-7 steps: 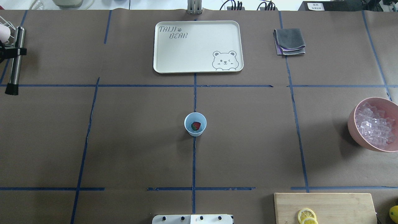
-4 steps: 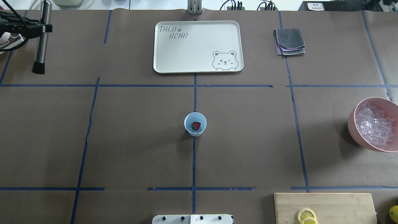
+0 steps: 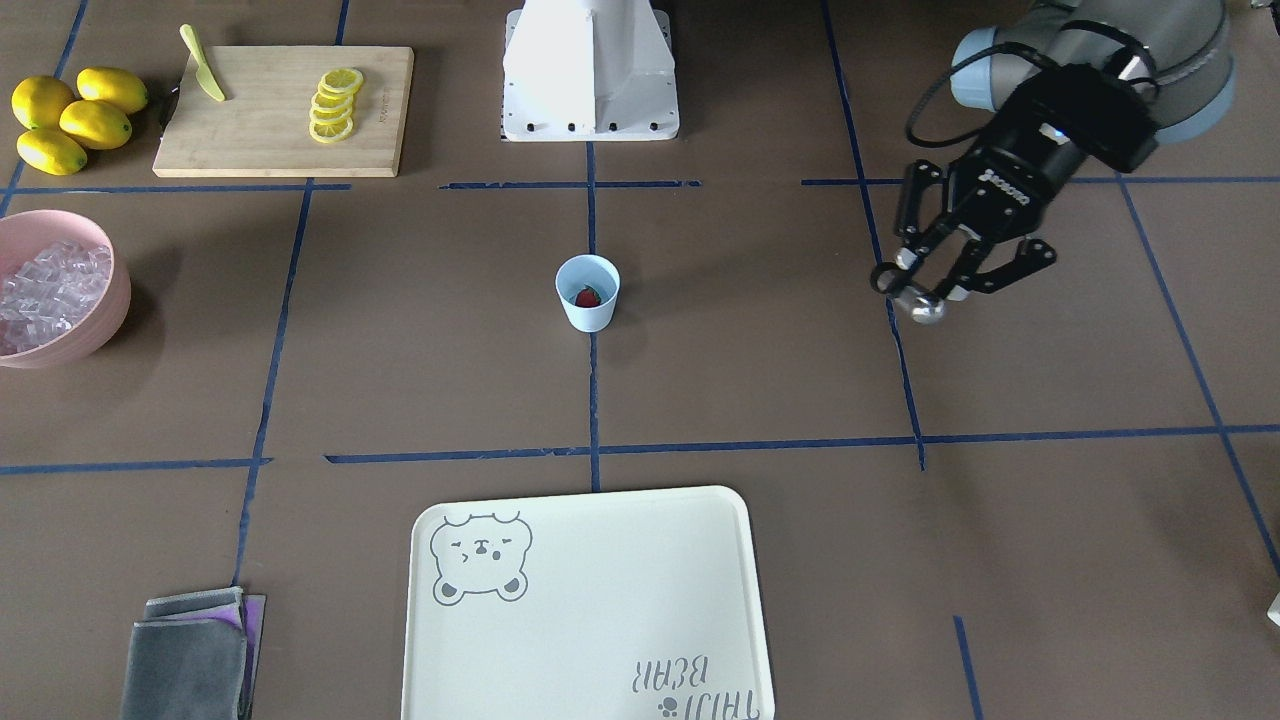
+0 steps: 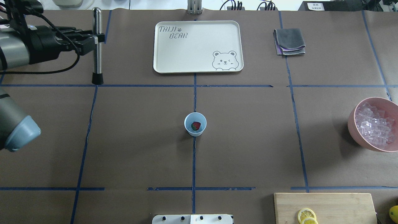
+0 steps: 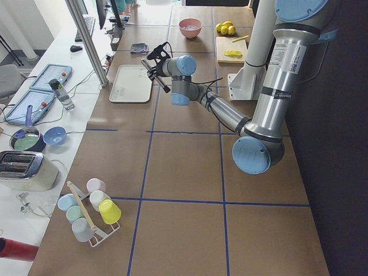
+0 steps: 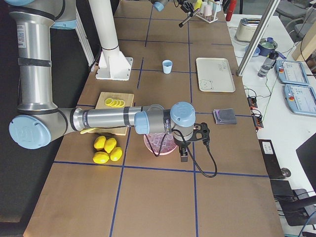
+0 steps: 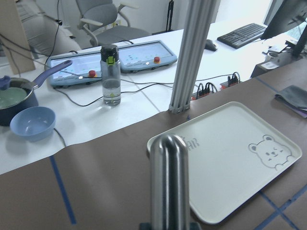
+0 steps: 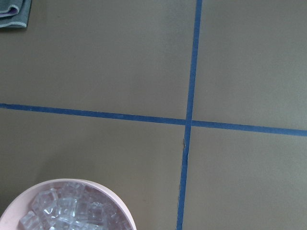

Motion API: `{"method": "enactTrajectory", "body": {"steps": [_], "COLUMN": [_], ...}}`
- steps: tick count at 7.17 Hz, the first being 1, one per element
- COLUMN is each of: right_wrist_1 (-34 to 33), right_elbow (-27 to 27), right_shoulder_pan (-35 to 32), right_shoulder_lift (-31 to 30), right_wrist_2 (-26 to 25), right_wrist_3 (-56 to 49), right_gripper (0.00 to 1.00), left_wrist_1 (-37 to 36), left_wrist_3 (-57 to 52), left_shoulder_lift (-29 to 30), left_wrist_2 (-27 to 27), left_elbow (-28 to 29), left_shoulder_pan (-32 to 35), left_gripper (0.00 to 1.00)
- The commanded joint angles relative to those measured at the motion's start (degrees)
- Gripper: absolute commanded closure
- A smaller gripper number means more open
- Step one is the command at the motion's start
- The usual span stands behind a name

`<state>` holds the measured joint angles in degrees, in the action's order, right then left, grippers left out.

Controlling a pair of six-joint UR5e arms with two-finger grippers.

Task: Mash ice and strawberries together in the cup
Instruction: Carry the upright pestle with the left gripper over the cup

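Steel muddler (image 4: 98,62), black end down, is clamped between the fingers of the left gripper (image 4: 94,38) over the far left of the table, well apart from the cup (image 4: 195,133). Cup stands at table centre with one strawberry (image 4: 196,126) inside. Ice (image 4: 374,126) fills the pink bowl (image 4: 353,130) at the right edge. Right gripper (image 6: 183,154) hangs beside the bowl; whether its jaws are apart cannot be told.
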<state>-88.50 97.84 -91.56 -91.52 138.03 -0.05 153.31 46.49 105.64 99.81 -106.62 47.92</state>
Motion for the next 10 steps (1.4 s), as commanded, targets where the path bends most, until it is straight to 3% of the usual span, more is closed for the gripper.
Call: {"method": "enactTrajectory", "body": {"steps": [1,3,5,7,8,10], "right_wrist_1": [0.09,0.09,0.09,0.09,0.09,0.09], "right_elbow": [-0.1,-0.1,-0.02,-0.02,-0.1,-0.1], "right_shoulder_pan": [0.06,0.06,0.06,0.15,0.24,0.33], "right_shoulder_lift": [0.03,0.38,0.47,0.47,0.55,1.26], "right_wrist_2": [-0.04,-0.04,-0.04,-0.04,-0.13,-0.22], "right_wrist_3": [-0.04,0.05,0.05,-0.04,-0.04,-0.04], "right_gripper": [0.01,0.01,0.01,0.01,0.01,0.01], "left_wrist_1": [3.21,13.04,24.26,27.83,29.92,40.0], "left_wrist_3": [1.24,-3.65,-7.89,-13.75,-14.23,-14.32], "left_shoulder_lift": [4.92,4.93,5.45,9.48,10.28,13.19], "left_wrist_2": [-8.27,-13.66,-21.1,-30.16,-31.94,-33.0], "left_elbow": [0.01,2.01,9.71,13.18,13.62,21.92], "left_shoulder_pan": [-8.16,-13.36,-18.62,-26.18,-27.77,-28.49], "left_gripper": [1.0,1.0,1.0,1.0,1.0,1.0]}}
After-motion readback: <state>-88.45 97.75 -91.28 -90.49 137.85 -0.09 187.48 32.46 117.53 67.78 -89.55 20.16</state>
